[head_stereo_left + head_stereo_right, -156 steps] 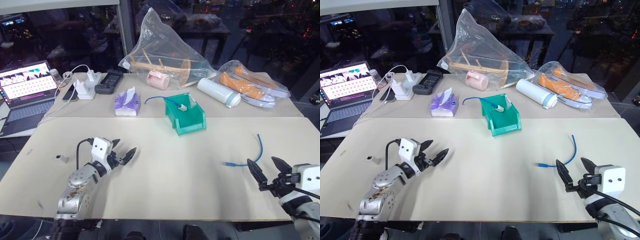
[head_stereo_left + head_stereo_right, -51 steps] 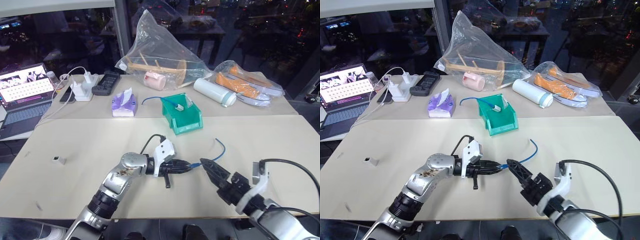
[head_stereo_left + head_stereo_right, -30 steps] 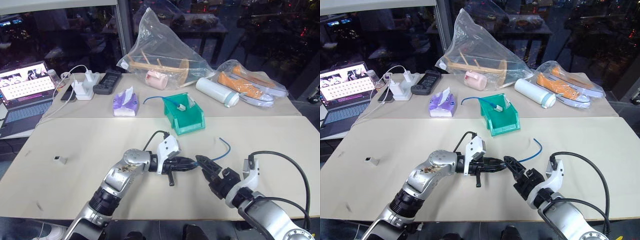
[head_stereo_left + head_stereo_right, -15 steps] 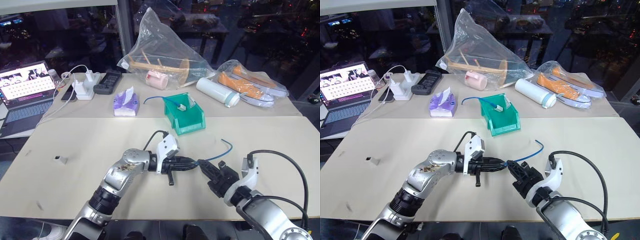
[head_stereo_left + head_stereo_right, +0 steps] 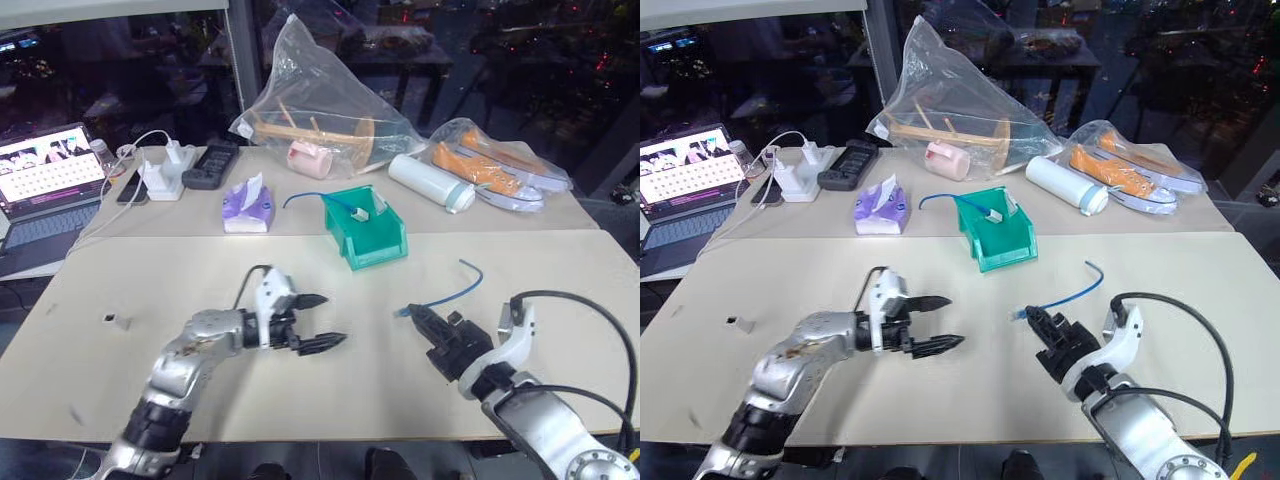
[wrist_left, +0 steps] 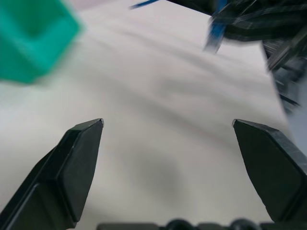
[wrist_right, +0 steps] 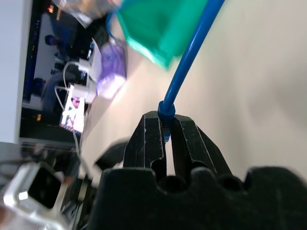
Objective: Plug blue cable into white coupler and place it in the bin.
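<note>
1. I take the small teal-green plastic bin (image 5: 369, 228) with its sloped cut-away front as my landmark; it sits at the join of the two tabletop boards.
2. My right gripper (image 5: 418, 318), nearer me than the bin and to its right, is pressed together on the thin bright-blue cable (image 5: 452, 290) just behind its plug. I judge this keeps the plug end stiff and aimed.
3. The cable's free length arcs up and away, clear of the table.
4. My left gripper (image 5: 318, 321), nearer me than the bin and to its left, is spread wide with nothing in it.
5. A small white block (image 5: 119, 320), possibly the coupler, lies on the table far left of the bin.
</note>
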